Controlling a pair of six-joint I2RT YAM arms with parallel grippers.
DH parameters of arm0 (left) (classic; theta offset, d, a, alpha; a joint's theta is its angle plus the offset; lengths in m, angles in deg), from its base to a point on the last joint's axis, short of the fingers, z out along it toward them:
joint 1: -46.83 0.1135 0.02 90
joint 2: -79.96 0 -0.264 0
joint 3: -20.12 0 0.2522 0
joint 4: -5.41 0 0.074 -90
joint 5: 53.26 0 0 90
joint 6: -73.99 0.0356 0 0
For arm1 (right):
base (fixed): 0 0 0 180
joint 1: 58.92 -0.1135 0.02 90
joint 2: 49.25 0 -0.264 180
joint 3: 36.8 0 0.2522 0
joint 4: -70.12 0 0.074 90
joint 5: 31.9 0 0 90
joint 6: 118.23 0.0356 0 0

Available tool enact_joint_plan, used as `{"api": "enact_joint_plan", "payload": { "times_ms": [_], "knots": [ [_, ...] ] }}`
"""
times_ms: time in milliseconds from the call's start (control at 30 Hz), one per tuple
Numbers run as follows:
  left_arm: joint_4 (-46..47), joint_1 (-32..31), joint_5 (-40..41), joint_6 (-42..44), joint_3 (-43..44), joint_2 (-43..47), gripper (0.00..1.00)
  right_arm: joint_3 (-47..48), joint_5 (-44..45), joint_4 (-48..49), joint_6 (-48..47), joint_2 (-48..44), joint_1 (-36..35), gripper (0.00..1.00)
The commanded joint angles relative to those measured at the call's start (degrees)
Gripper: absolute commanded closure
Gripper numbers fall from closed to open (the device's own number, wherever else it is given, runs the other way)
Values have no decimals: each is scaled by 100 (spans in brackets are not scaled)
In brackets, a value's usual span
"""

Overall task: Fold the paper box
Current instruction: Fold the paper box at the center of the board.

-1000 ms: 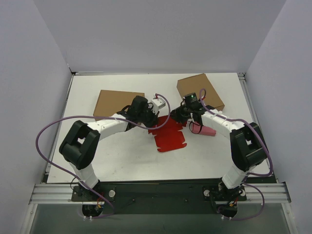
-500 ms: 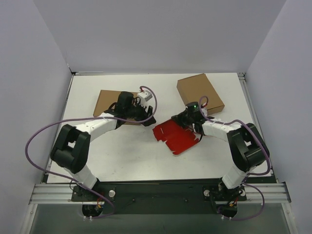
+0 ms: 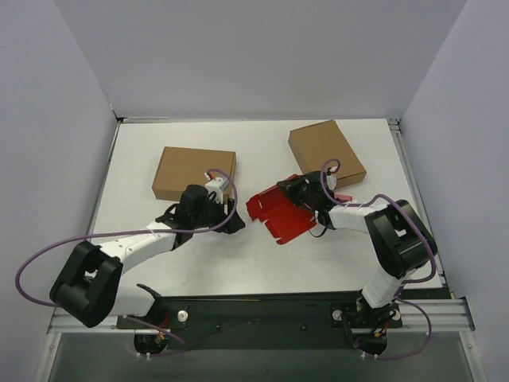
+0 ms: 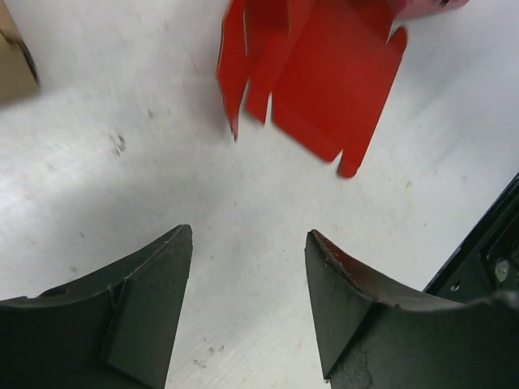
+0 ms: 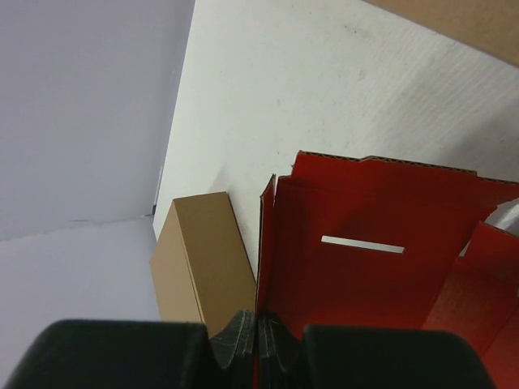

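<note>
Top view: the paper box [image 3: 278, 215] is a flat red sheet w/ flaps. It is near the middle of the white surface [image 3: 238, 267], a bit to the right, w/ its far side tipped up. The R tool [image 3: 297, 189] is at that far edge. The L tool [image 3: 235, 224] is low, just left of the sheet & not touching it. One brown box [image 3: 195, 173] is behind the L tool. A 2nd brown box [image 3: 326, 151] is at the back right. A bit of a pink box [image 3: 343, 196] peeks out by the R arm.

L wrist view: the L tool [image 4: 247, 300] is wide open w/ nothing in it. The red sheet [image 4: 316, 73] is ahead of it, apart & blurry.

R wrist view: the R tool [image 5: 255, 332] is squeezed tight on a thin edge of the red sheet [image 5: 365, 275]. A brown box [image 5: 203, 259] is just past it.
</note>
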Motion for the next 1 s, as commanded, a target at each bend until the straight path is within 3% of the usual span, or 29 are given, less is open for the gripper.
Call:
{"api": "enact_joint_plan", "payload": {
  "times_ms": [0, 267, 633, 967],
  "knots": [
    [924, -425, 830, -760, -267, -328, 34, -22, 135, 574, -155, -14, -24, 100],
    [1988, -417, 1356, -471, -365, -829, 49, -136, 108, 478, -102, -295, -32, 100],
    [2330, -338, 1779, -382, 128, -2095, 57, -356, 3, 566, -66, -392, 20, 100],
    [2322, -662, 1525, 48, 796, -2772, 58, -391, -15, 452, -66, -444, 29, 100]
  ]
}}
